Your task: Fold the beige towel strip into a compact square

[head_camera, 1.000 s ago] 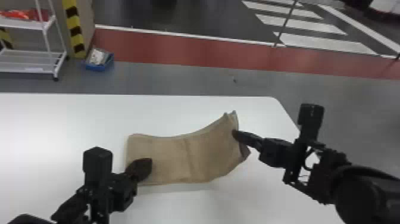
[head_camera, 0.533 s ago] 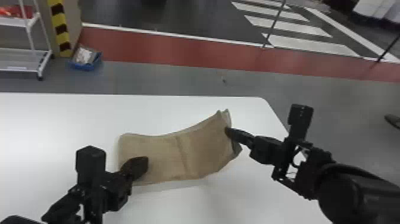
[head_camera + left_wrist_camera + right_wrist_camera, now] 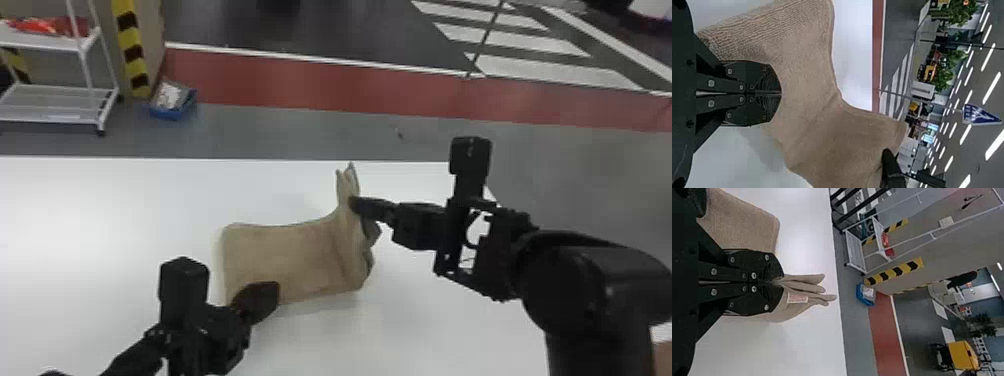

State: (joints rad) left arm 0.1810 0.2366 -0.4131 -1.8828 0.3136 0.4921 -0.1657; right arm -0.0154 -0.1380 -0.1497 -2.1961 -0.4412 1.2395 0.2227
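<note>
I have the towel (image 3: 290, 250) on the counter (image 3: 125, 210), layered but not yet square, my left end effector (image 3: 270, 294) pressed together at its near left corner, my right end effector (image 3: 354, 204) pinching its raised end, so I reckon folding over and flattening remain.

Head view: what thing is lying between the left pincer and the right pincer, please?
The beige towel strip stretches between the left pincer and the right pincer, its right end raised; the head view shows this.
</note>
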